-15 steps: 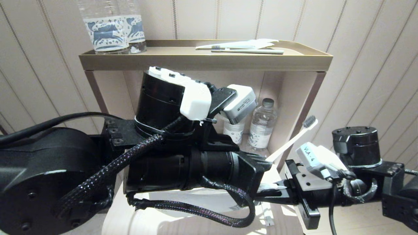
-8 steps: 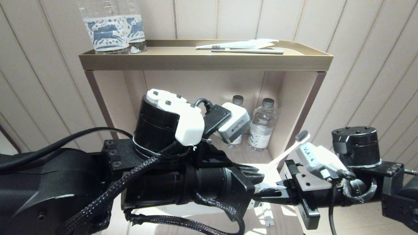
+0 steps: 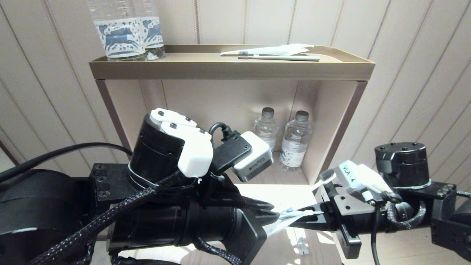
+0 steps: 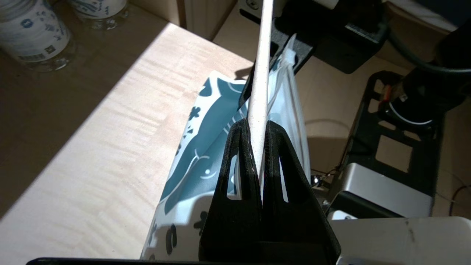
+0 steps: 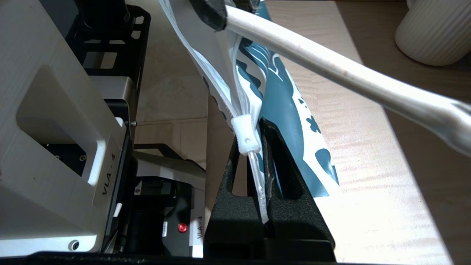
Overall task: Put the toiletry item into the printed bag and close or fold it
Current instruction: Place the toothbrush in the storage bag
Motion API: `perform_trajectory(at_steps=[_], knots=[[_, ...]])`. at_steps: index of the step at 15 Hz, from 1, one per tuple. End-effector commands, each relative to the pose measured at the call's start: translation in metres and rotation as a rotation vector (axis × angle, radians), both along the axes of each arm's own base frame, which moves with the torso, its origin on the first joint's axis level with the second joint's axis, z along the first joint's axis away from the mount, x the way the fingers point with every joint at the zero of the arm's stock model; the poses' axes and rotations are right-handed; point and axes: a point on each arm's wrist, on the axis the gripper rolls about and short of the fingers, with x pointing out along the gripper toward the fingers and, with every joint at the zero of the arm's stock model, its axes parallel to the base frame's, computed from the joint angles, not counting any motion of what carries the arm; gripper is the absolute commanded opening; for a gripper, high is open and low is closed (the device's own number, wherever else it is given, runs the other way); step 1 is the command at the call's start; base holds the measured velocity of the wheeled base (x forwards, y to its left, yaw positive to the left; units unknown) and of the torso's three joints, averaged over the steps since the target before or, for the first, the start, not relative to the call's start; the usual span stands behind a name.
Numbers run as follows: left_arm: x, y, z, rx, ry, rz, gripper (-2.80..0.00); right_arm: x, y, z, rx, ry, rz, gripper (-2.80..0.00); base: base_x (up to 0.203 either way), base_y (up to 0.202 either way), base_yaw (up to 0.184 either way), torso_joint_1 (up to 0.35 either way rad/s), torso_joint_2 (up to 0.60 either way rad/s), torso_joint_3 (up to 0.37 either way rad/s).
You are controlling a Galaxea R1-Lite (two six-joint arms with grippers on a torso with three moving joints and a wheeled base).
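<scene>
The white toothbrush (image 4: 262, 66) is clamped by its handle in my left gripper (image 4: 257, 124), which is shut on it. Its bristled head (image 3: 327, 176) points up and to the right, just above the right wrist. The printed bag (image 4: 206, 140), translucent white with teal shapes, hangs between the two grippers above the table. My right gripper (image 5: 254, 127) is shut on the bag's zip edge beside the white slider (image 5: 245, 134). The toothbrush handle (image 5: 331, 70) crosses the bag's (image 5: 283, 110) mouth. I cannot tell whether its end is inside.
A shelf unit stands behind, with a gold tray (image 3: 232, 70) on top holding a grey-green toothbrush (image 3: 283, 57), a white wrapper (image 3: 279, 49) and bottles (image 3: 121, 33). Two water bottles (image 3: 296, 140) stand in the niche. A white ribbed cup (image 5: 434, 29) sits on the wooden table (image 4: 92, 147).
My left arm has dropped and drawn back to the left, bringing the toothbrush down, so its head now sits much lower, near the right wrist. The right gripper has stayed in place.
</scene>
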Motion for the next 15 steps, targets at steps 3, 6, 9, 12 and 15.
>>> perform_trajectory(at_steps=[3, 6, 9, 12, 15], knots=[[-0.004, 0.008, -0.003, 0.029, -0.027, 0.01, -2.8, 0.0, 0.0, 0.001, 0.004, -0.008, 0.006, -2.8, 0.0, 0.0, 0.0, 0.0, 0.0, 0.0], [-0.006, 0.013, -0.001, 0.049, -0.055, 0.034, -2.8, 0.0, 0.0, 0.0, 0.003, -0.005, 0.007, -2.8, 0.0, 0.0, 0.0, 0.0, 0.0, 0.0], [-0.009, 0.017, 0.005, 0.034, -0.079, 0.04, -2.8, 0.001, 0.001, 0.0, 0.002, -0.001, 0.006, -2.8, 0.0, 0.0, 0.0, 0.0, 0.0, 0.0], [-0.009, 0.019, 0.014, 0.016, -0.107, 0.068, -2.8, 0.004, 0.002, 0.003, 0.007, 0.007, -0.006, -2.8, 0.0, 0.0, 0.0, 0.0, 0.0, 0.0], [-0.008, 0.018, 0.013, 0.019, -0.11, 0.068, -2.8, 0.006, 0.002, 0.006, 0.013, 0.01, -0.011, -2.8, 0.0, 0.0, 0.0, 0.0, 0.0, 0.0]])
